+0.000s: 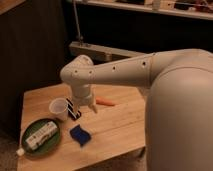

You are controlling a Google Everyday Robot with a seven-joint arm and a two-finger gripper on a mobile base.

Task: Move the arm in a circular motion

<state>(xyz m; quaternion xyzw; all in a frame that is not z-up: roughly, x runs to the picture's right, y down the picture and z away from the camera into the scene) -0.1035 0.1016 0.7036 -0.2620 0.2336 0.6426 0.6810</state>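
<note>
My arm (120,70) enters from the right of the frame. Its large rounded housing fills the lower right, and the forearm segment runs leftward to the elbow joint at centre left, where the last segment turns downward. My pincer (92,106) hangs at the end of that segment, well above the wooden counter (117,127), at centre left of the frame. Whether it is wide or narrow, I cannot tell. A small dark box (73,110) stands just left of the pincer, with a white cup (58,108) beside it further left. An orange carrot (105,102) lies just right of the pincer. A blue sponge (80,134) lies below it in the frame. At lower left, a green plate (54,145) carries a white bottle (40,136) lying on its side.
</note>
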